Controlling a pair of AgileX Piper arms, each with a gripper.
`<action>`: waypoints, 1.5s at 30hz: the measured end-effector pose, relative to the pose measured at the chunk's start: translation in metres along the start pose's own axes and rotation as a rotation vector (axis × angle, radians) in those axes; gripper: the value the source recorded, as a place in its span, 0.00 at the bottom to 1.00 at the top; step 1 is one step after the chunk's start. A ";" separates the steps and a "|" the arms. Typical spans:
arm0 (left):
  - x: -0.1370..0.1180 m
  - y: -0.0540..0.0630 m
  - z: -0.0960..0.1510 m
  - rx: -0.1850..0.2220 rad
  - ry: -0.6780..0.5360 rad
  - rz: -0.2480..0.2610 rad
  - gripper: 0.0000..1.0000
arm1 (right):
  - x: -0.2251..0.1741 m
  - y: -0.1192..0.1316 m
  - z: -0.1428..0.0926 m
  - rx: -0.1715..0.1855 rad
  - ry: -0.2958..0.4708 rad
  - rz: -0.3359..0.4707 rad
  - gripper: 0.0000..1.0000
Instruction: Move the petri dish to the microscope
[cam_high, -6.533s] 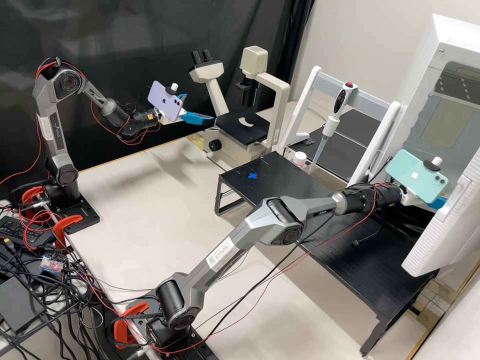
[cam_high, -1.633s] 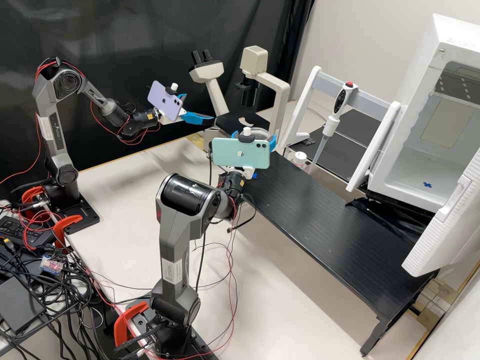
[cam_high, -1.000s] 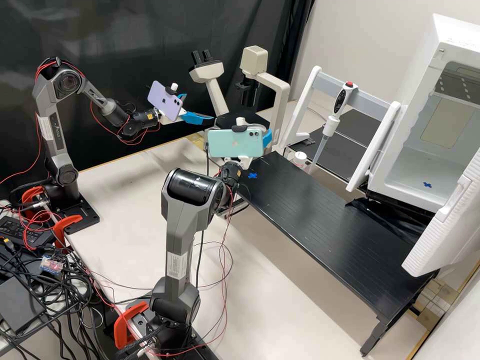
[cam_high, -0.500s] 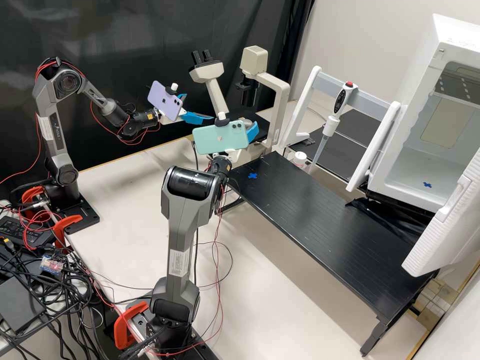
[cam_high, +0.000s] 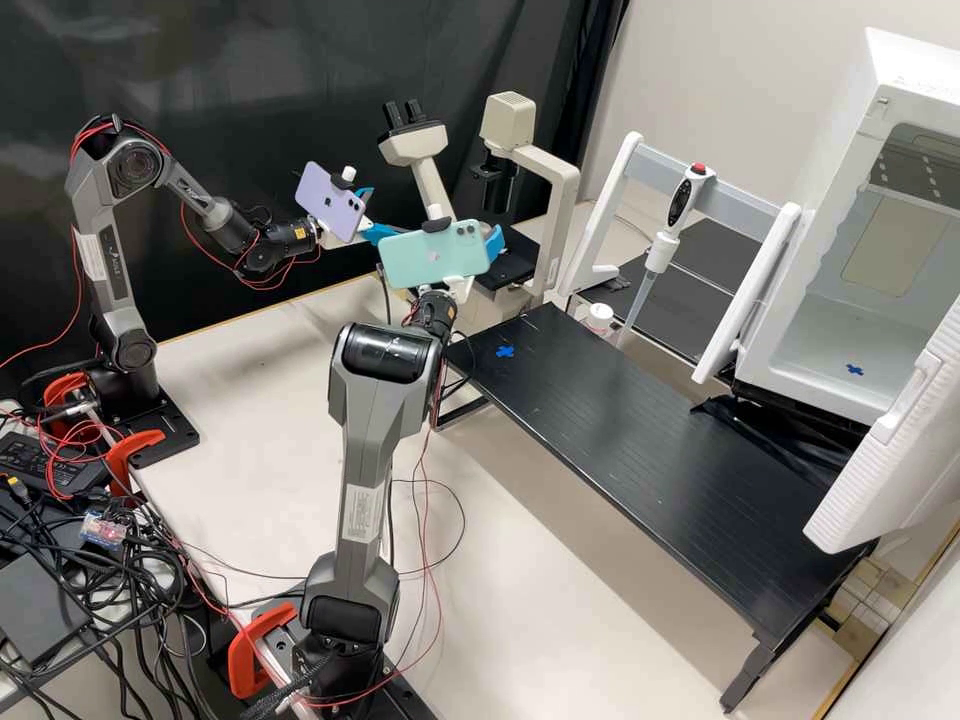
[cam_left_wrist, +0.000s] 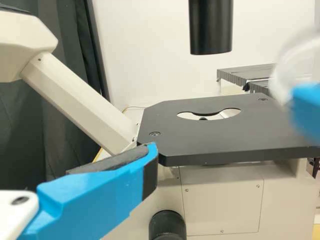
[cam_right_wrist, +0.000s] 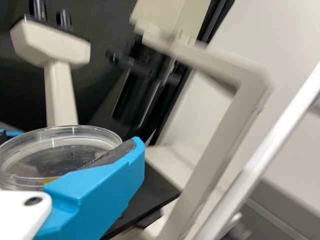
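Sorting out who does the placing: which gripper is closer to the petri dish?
Right. The right gripper holds the petri dish by its side. The left gripper hangs open near the microscope stage, apart from the dish.

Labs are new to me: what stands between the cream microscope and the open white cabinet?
In the high view, a white frame, a red-topped pipette and a white-capped container, beyond a black table.

Cream microscope (cam_high: 564, 200), black stage (cam_left_wrist: 225, 137), mint phone (cam_high: 430, 256), lilac phone (cam_high: 330, 200), blue cross (cam_high: 505, 351).
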 end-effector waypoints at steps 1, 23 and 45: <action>0.000 0.000 0.000 0.000 0.000 0.000 1.00 | 0.003 -0.004 0.001 0.004 -0.007 -0.017 0.00; 0.000 0.000 0.000 0.000 0.000 0.000 1.00 | 0.096 -0.010 0.068 0.360 -0.187 -0.093 0.00; 0.000 0.000 0.000 0.000 0.000 0.000 1.00 | 0.113 -0.002 0.050 0.300 -0.219 -0.078 0.00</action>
